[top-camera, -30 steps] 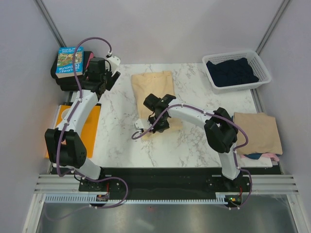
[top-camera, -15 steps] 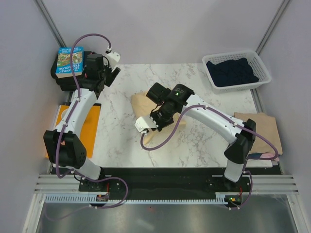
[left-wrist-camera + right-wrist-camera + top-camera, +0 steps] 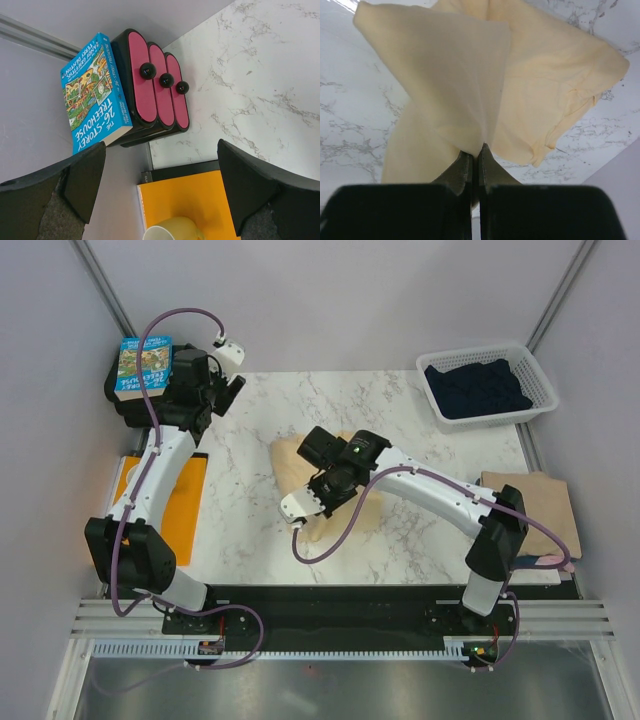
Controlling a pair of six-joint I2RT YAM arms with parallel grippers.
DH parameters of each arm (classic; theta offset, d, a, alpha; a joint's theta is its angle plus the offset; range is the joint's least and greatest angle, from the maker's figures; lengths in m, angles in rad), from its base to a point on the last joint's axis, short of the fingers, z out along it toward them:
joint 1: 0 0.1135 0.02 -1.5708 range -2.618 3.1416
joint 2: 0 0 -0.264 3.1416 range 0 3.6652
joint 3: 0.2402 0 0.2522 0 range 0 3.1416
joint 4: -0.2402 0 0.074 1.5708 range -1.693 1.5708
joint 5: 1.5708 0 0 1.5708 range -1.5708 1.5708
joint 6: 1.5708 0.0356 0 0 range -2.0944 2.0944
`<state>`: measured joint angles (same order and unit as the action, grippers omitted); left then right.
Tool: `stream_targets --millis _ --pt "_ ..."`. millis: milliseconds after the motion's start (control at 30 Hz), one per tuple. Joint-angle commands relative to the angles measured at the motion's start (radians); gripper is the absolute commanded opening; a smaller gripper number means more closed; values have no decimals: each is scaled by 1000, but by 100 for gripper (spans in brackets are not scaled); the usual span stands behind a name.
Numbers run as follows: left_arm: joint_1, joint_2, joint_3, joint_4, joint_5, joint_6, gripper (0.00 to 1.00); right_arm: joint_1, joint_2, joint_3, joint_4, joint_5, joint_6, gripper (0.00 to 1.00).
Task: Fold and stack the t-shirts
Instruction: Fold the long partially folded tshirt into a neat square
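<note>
Pale yellow t-shirt (image 3: 545, 85) — grey-veined white table (image 3: 350, 115)

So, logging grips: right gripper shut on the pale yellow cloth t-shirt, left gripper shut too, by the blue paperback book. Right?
No: the left gripper is open, jaws wide apart, as the left wrist view shows. It is by the blue paperback book, and the right gripper is shut on the pale yellow cloth t-shirt.
</note>
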<state>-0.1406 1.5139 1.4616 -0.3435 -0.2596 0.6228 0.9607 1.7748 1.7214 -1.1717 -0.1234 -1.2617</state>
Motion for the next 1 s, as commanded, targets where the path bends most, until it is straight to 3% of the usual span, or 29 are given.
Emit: stream_targets --millis 0,533,967 --pt "3 -27 6 15 3 9 100 -14 32 18 165 65 -24 0" --pt "4 35 29 14 25 -9 100 -68 104 69 391 117 -76 0" --pt "3 85 77 9 28 -3 99 -131 167 1 656 168 -102 0"
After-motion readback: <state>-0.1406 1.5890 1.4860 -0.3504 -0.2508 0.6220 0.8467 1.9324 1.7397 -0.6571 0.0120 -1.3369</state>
